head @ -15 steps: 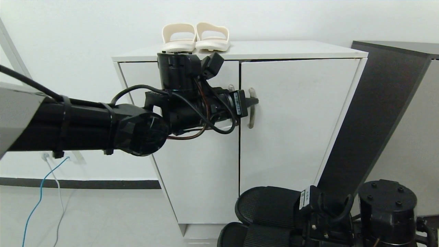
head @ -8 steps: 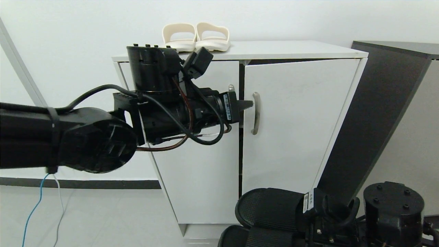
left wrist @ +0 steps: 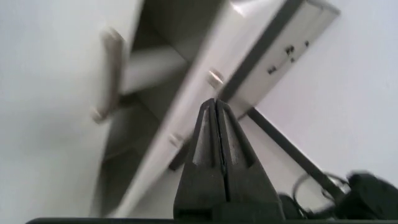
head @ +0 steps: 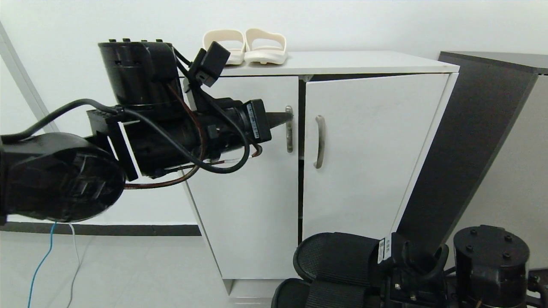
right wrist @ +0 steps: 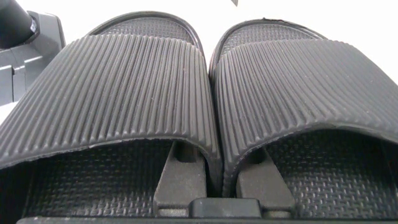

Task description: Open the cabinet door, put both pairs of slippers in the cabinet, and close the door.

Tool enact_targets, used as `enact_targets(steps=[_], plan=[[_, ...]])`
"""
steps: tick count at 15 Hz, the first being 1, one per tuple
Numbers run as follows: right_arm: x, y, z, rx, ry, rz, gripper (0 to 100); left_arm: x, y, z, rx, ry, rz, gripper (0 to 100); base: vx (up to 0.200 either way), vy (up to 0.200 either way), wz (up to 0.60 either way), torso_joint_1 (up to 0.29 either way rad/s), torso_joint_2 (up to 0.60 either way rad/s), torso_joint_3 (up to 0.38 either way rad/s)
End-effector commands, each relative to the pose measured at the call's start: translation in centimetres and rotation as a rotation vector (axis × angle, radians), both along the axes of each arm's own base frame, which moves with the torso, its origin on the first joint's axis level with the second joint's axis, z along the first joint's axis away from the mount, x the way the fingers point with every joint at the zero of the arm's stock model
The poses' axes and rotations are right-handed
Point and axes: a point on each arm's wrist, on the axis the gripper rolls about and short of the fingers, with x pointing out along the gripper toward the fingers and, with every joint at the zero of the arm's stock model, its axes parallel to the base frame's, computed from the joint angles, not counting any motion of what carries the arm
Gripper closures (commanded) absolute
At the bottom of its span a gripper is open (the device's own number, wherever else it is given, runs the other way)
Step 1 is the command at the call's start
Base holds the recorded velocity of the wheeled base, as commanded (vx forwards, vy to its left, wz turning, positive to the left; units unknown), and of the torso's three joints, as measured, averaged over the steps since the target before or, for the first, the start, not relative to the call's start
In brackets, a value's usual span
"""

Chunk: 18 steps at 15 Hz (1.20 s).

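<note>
Left gripper [head: 280,116], fingers closed and empty, at the cabinet's [head: 342,62] upright handles.
I see the ajar right door's [head: 372,162] handle [head: 319,141] just right of its tip; right gripper [right wrist: 221,183] clamps the black slippers [head: 338,256] low in front.

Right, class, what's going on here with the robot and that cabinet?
A robot faces a white cabinet. Its left gripper, shut, sits at the left door's handle, while the right door stands slightly ajar. The right gripper holds a pair of black slippers lower down. A pair of white slippers sits on the cabinet's top.
</note>
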Motion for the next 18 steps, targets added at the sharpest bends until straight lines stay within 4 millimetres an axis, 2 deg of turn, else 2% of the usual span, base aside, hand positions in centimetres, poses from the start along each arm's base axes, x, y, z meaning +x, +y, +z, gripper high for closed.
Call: enact_targets(steps=[1,7,11,12,14,18], plan=[[0.0,0.1,0.0,0.000,0.000,0.002,100,2.4,-0.8,-0.9,0.007,0.014,0.022,100,0.000,0.000,0.00,0.000,0.00,0.000],[-1.0,0.5,-0.1,-0.005,0.004,0.047,100,6.8,-3.3,-1.5,0.000,0.005,0.023,100,0.000,0.000,0.00,0.000,0.00,0.000],[-1.2,0.5,-0.4,-0.014,0.012,0.052,100,6.6,-4.4,-1.8,0.002,0.005,-0.001,100,0.000,0.000,0.00,0.000,0.00,0.000],[-1.2,0.5,-0.4,-0.014,0.012,0.052,100,6.5,-4.4,-1.8,0.002,0.002,0.000,100,-0.200,0.000,0.00,0.002,0.00,0.002],[-1.1,0.5,-0.4,-0.015,0.013,0.052,100,4.9,-4.6,-1.9,0.017,0.007,-0.029,100,-0.200,0.000,0.00,0.002,0.00,0.002],[-1.3,0.6,-0.4,-0.015,0.013,0.058,100,-0.8,-6.0,-1.7,0.035,-0.052,-0.162,100,-0.200,0.000,0.00,0.000,0.00,0.001]])
